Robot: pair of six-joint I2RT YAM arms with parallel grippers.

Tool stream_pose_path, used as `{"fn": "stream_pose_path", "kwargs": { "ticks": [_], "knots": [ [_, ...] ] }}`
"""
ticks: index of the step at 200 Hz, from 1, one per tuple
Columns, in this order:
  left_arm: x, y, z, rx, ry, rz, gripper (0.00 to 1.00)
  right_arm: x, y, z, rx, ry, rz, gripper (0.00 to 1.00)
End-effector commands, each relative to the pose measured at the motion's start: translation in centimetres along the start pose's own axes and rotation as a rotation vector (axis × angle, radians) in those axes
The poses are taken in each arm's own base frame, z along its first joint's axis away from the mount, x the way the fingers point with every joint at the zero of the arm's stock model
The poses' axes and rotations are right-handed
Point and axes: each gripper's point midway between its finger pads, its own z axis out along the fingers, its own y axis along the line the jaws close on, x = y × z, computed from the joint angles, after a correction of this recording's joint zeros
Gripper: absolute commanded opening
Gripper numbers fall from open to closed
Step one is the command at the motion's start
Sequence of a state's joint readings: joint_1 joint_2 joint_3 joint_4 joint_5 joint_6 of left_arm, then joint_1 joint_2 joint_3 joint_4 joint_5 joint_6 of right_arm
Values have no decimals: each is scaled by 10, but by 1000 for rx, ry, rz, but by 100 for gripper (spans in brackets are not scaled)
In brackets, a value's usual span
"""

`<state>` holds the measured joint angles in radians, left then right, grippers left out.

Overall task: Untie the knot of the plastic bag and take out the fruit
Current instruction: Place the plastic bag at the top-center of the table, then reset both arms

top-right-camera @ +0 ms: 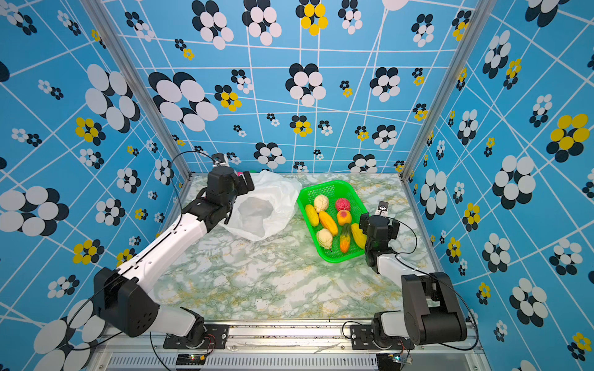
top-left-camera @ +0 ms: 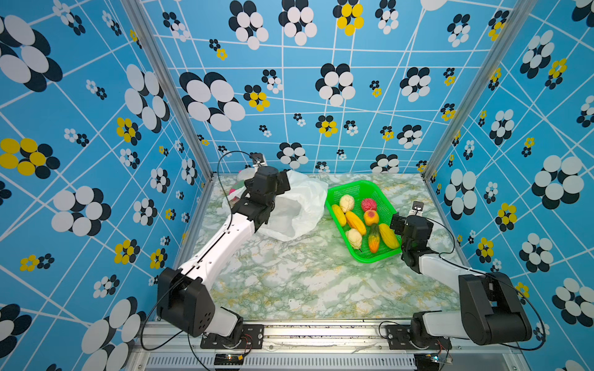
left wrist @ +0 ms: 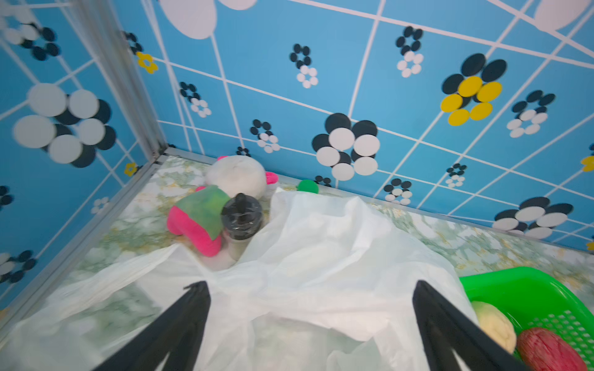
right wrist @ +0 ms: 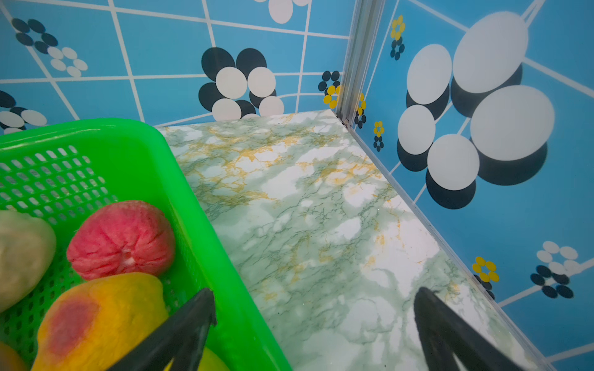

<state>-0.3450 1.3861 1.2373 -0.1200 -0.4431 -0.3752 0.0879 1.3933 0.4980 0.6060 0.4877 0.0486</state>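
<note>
The thin translucent white plastic bag (top-left-camera: 305, 199) looks crinkled, the green perforated plastic basket (right wrist: 138, 151) glossy, the red lumpy toy fruit (right wrist: 122, 237) matt and wrinkled, the pink-green plush toy (left wrist: 199, 215) fuzzy cloth, the marble-patterned tabletop (top-left-camera: 289, 282) smooth.

High top views, close wrist views share fruit (top-left-camera: 371, 217).

A green plastic mesh basket (top-left-camera: 369, 258) sits askew on the right half of a green-and-gold marble-patterned tabletop (top-left-camera: 305, 282). In the far left corner, a white plush toy dressed in pink and green (left wrist: 205, 212) lies just beside a black-lidded jar (left wrist: 241, 218). A small green ball (left wrist: 307, 186) rests at the foot of the blue flower-print back wall (top-left-camera: 321, 102).
</note>
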Motion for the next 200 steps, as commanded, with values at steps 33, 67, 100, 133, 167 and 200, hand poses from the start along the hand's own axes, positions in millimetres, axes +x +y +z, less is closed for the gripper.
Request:
{"fn": "stream_pose_path", "kwargs": {
  "ticks": [33,67,100,133,167,200],
  "knots": [
    [97,184,-7,-410,-49,-60,99,27,8,13,-59,5,33,99],
    [131,203,-15,-434,-94,-16,100,35,9,8,-112,-63,73,99],
    [148,208,-15,-429,-58,50,99,36,8,6,-117,-58,65,99],
    [170,178,6,-276,-5,101,99,37,10,8,-117,-30,56,99],
    [172,145,26,-147,39,246,99,37,13,8,-129,-30,48,99],
    [184,119,30,24,36,319,99,37,27,9,-204,-20,16,99]
  ]
}}
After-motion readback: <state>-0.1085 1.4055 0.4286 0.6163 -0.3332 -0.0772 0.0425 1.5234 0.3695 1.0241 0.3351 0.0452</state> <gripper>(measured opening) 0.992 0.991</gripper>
